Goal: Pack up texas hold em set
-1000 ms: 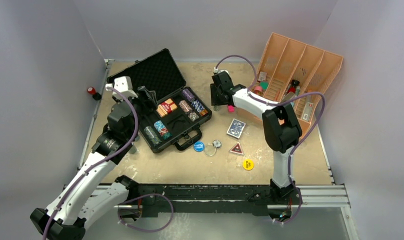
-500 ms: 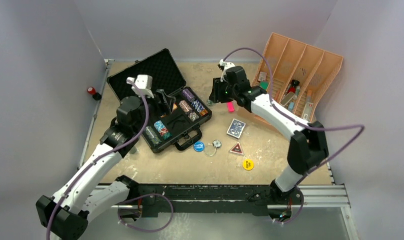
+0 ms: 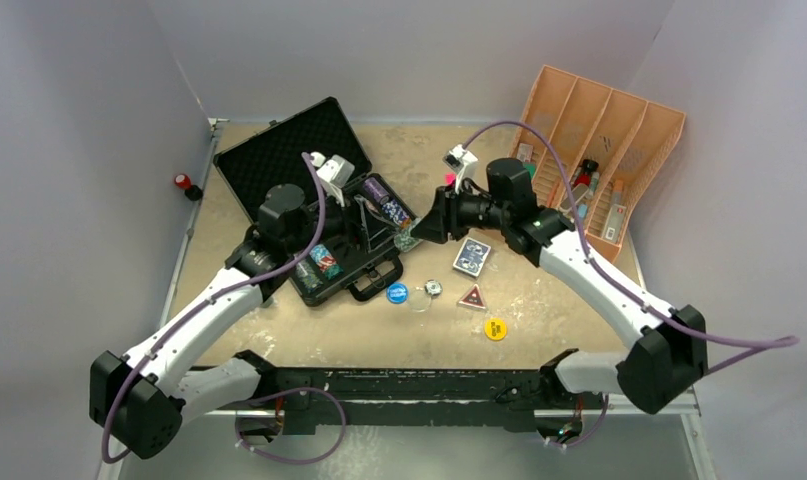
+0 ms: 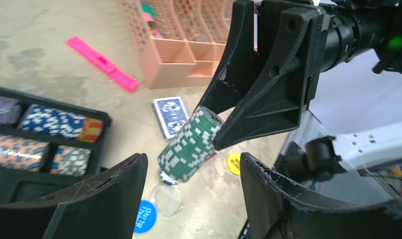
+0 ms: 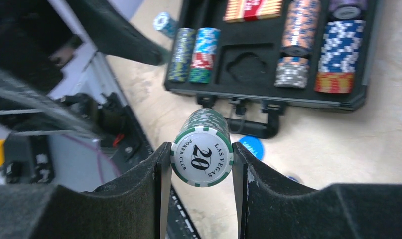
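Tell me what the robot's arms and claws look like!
The left arm and right arm are white tubes with black joints and thin purple cables. The left claw and right claw each have two black, scuffed, wedge-shaped fingers. A green light glows on the right arm.

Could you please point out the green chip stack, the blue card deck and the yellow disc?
green chip stack (image 5: 202, 154): right wrist view, end chip's printed face.
blue card deck (image 3: 471, 256): top external view, centre of its back.
yellow disc (image 3: 495, 328): top external view, its centre.
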Controlling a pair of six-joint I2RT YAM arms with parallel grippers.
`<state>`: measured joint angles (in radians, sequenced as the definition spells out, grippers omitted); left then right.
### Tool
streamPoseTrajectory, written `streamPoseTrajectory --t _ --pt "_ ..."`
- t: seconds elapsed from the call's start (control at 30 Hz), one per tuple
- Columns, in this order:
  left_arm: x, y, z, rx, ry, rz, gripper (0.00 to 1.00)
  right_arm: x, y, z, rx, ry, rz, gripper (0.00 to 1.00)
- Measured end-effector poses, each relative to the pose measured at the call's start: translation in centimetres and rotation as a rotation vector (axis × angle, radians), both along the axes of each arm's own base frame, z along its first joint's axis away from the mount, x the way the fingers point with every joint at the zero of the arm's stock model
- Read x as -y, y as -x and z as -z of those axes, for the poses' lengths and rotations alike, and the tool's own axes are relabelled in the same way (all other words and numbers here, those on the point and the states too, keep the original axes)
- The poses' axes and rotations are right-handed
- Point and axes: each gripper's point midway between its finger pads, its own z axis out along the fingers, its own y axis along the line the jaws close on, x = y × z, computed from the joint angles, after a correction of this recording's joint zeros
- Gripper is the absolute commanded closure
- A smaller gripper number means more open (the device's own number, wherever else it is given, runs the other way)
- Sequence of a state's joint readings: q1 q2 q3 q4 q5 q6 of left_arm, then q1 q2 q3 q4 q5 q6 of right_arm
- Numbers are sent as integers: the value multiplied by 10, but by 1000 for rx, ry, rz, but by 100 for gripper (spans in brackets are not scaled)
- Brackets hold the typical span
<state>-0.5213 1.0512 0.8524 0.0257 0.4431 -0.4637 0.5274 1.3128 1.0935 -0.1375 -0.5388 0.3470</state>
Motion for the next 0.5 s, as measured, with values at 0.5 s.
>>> streamPoseTrajectory --t 0.5 --pt "36 57 2 -38 37 338 46 -9 66 -55 31 -221 -261 75"
